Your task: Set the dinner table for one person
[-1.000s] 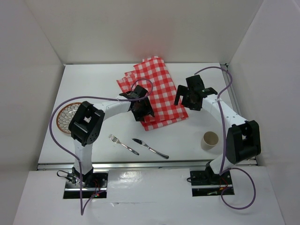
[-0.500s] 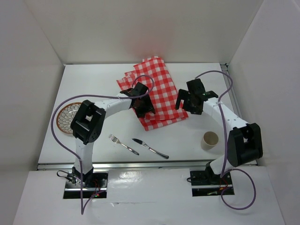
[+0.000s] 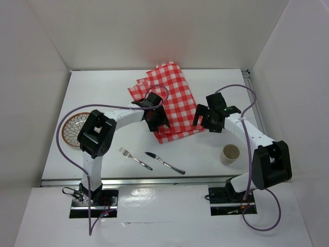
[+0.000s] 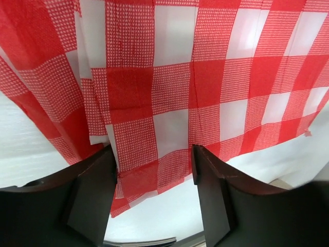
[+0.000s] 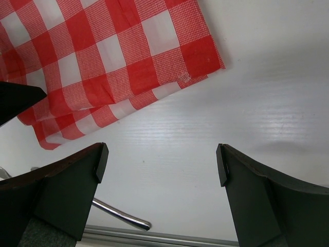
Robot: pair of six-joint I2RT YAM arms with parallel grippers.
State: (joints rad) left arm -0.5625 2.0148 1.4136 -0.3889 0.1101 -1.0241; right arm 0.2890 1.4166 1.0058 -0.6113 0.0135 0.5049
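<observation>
Dinner table [image 3: 103, 92]: is spreading white under everything, its silver rail along the near edge.
Checked cloth [image 3: 172, 100]: is lying rumpled mid-table, toward the far edge.
Left gripper [image 3: 157, 119]: is hanging open, fingers [image 4: 97, 190] straddling the cloth's near hem.
Right gripper [image 3: 204, 117]: is hovering, jaws wide apart, over bare table beside the cloth's near-right corner.
Plate [image 3: 72, 128]: is sitting by the left edge.
Fork [image 3: 134, 158], knife [image 3: 164, 162]: are lying side by side along the near edge.
Cup [image 3: 231, 153]: is standing toward the near-right corner.
</observation>
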